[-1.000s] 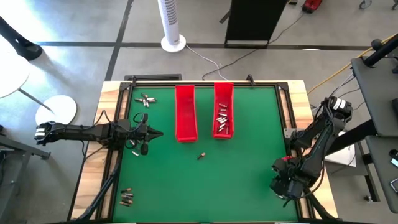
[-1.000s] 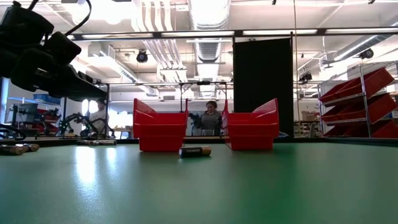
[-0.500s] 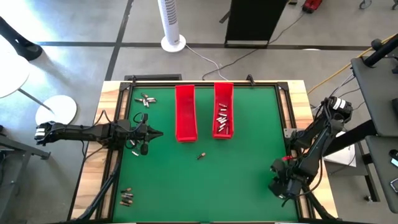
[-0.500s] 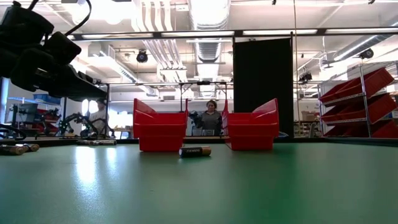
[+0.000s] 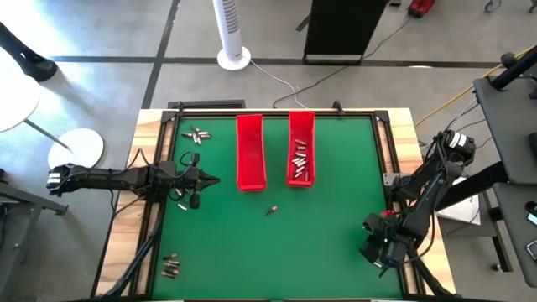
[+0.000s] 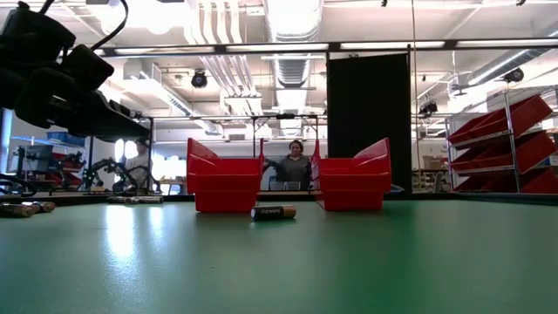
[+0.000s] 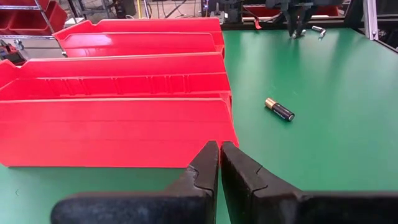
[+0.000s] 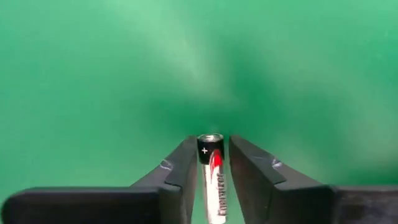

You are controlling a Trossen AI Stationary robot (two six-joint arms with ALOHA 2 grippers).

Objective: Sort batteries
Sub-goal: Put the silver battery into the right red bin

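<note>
Presently, right gripper (image 8: 212, 163): closing on a slim cylindrical battery (image 8: 211, 168) at the green mat's (image 5: 336, 210) near right corner.
Left gripper (image 7: 219, 163): fingers pressed together, hovering beside glossy red trays (image 7: 118, 118).

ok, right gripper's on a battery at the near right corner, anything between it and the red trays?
Only a lone battery on the mat, short of the trays and easy to clear. Right gripper is closing on a battery; open green mat to the trays but for the lone battery. Left gripper waits beside the left tray.
</note>
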